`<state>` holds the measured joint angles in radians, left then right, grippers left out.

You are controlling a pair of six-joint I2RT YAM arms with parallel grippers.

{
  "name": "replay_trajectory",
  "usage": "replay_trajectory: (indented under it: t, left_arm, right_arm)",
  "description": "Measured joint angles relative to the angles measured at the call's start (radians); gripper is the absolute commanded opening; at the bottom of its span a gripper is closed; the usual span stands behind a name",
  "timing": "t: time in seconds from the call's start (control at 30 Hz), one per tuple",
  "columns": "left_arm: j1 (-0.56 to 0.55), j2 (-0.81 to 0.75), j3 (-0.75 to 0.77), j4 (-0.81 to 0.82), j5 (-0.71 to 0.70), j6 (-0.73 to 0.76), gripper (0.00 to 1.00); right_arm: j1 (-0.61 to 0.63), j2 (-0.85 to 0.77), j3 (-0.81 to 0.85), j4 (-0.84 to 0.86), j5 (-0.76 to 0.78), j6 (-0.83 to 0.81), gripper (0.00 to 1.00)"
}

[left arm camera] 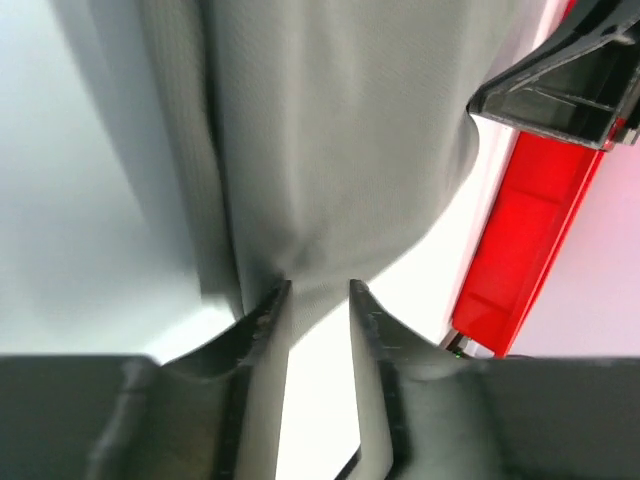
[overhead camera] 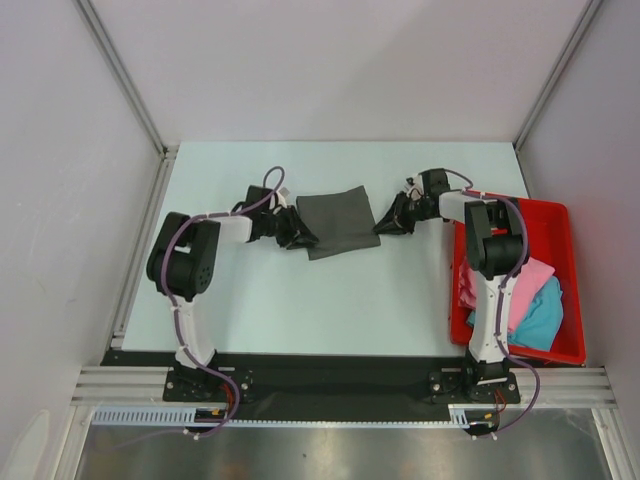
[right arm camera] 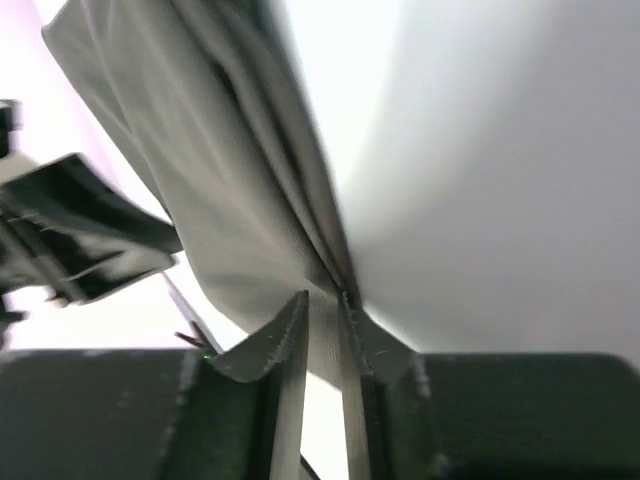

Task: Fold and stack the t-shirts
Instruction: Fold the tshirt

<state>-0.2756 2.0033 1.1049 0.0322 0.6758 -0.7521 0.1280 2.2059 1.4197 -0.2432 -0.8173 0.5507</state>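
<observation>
A dark charcoal-grey t-shirt (overhead camera: 338,222) lies folded into a small rectangle at the middle of the table. My left gripper (overhead camera: 303,238) sits low at its near left corner. In the left wrist view the gripper (left arm camera: 320,288) has its jaws parted, with a tip of the grey cloth (left arm camera: 340,130) lying loose between them. My right gripper (overhead camera: 383,224) is at the shirt's right edge. Its wrist view shows the gripper (right arm camera: 325,296) with a narrow gap and the cloth's folded edge (right arm camera: 220,180) running into it. A pink t-shirt (overhead camera: 533,280) and a turquoise-blue t-shirt (overhead camera: 540,318) lie crumpled in the tray.
The red plastic tray (overhead camera: 572,260) stands at the table's right side, beside the right arm, and its wall (left arm camera: 520,250) shows in the left wrist view. Grey walls with metal rails enclose the table on the left, back and right.
</observation>
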Motion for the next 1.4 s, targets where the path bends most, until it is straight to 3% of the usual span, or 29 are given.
replay_trajectory:
  t: [0.13,0.3,0.53,0.67,0.83,1.07,1.2,1.3,1.4]
  left_arm:
    - [0.0,-0.105,0.016,-0.122,-0.038,0.058,0.41]
    - [0.013,-0.111,0.156,-0.146,-0.026,0.069,0.32]
    - [0.06,0.12,0.333,0.03,0.022,-0.054,0.26]
    - [0.093,0.247,0.345,0.113,0.027,-0.139,0.25]
    - [0.123,0.306,0.345,0.168,0.038,-0.203,0.22]
    - [0.135,0.307,0.331,0.198,0.032,-0.208,0.22]
    - [0.137,0.307,0.336,0.185,0.038,-0.187,0.29]
    - [0.137,0.305,0.374,0.125,0.04,-0.151,0.36]
    - [0.139,0.27,0.42,-0.009,0.014,-0.076,0.42]
  right_arm:
    - [0.008,-0.056,0.05,-0.124,0.069,-0.09,0.32]
    - [0.025,-0.068,0.18,-0.14,0.076,-0.105,0.33]
    - [0.087,0.067,0.35,0.105,0.042,0.094,0.2]
    - [0.115,0.182,0.354,0.271,0.043,0.248,0.16]
    - [0.113,0.31,0.39,0.354,0.084,0.342,0.15]
    - [0.06,0.371,0.492,0.387,0.18,0.436,0.2]
    - [0.018,0.396,0.556,0.344,0.218,0.467,0.22]
    - [-0.013,0.405,0.619,0.272,0.222,0.448,0.29]
    - [-0.028,0.404,0.7,0.158,0.222,0.367,0.5]
